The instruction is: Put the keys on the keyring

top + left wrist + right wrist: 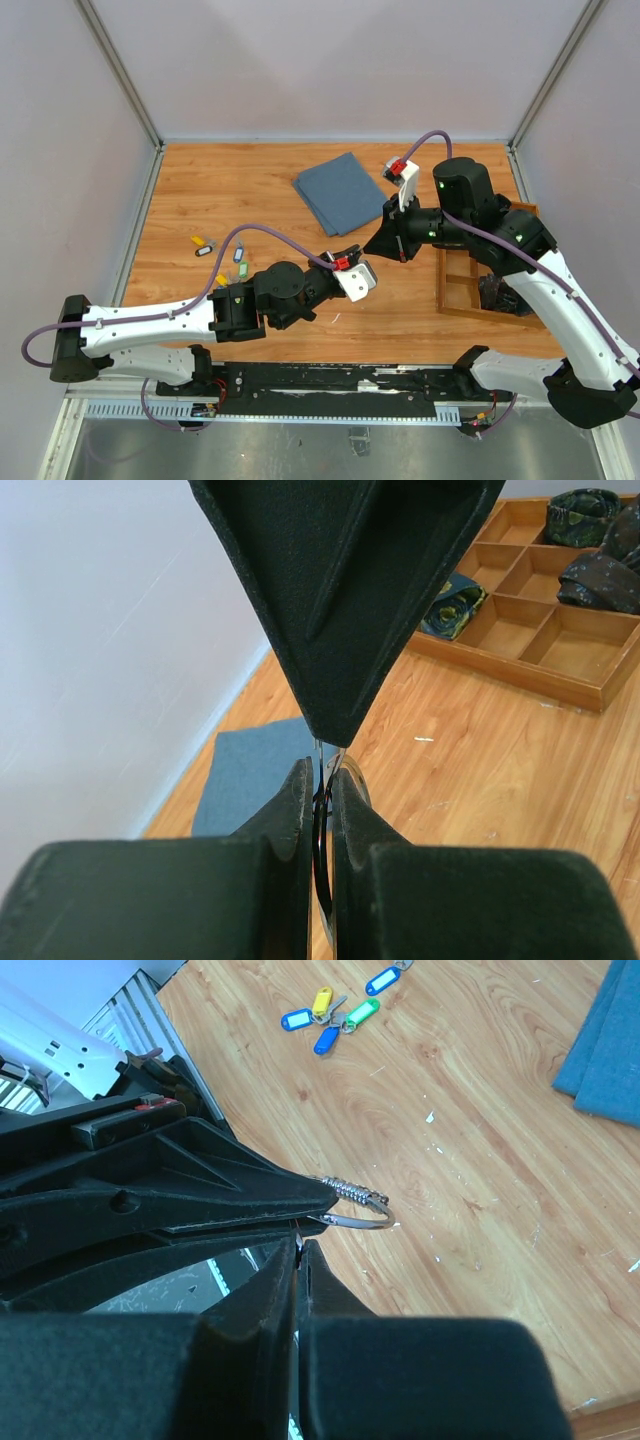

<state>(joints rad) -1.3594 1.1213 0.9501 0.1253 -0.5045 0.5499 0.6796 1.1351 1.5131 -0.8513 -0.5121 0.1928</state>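
My left gripper (pixel 352 256) and right gripper (pixel 372 250) meet tip to tip above the middle of the table. The left gripper (pixel 318 770) is shut on the keyring (pixel 354 772), a thin silver ring, with a dark thin strip pinched beside it. In the right wrist view the keyring (pixel 361 1224) and its short chain bit (pixel 350 1190) stick out past the left gripper (pixel 328 1198). My right gripper (pixel 301 1245) is shut, its tips at the ring's edge on a thin sliver. The keys (pixel 325 1018) with blue, yellow and green tags lie loose on the wood (pixel 222 258).
A folded blue cloth (pixel 340 190) lies at the back centre. On the right stands a wooden compartment tray (pixel 520 670) holding dark rolled items (pixel 600 570). Grey walls close in the table on the left, back and right.
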